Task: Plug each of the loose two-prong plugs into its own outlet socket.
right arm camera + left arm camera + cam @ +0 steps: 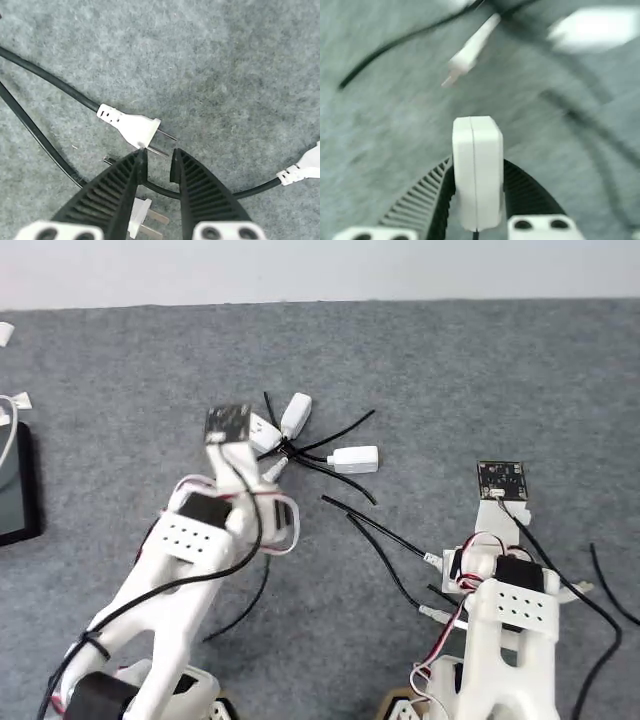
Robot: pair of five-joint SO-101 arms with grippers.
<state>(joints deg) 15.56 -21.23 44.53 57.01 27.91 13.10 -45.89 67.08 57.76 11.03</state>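
Observation:
My left gripper (477,175) is shut on a white outlet socket (477,170), which stands upright between the ribbed black fingers. Just past it a slim white plug (470,50) lies on the grey carpet, with a second white socket (600,27) beyond. From above, the sockets (297,412) (355,458) fan out from a knot of black cords (290,450) beside the left arm's wrist (228,422). My right gripper (159,161) is open a little, its tips right at the prongs of a white two-prong plug (131,127). Another plug (140,217) lies on the carpet under the fingers.
Black cords (380,530) run across the carpet between the two arms. A white connector (300,169) on a cord lies off to one side of my right gripper. A dark flat device (15,490) sits at the table's left edge, a pale wall along the back.

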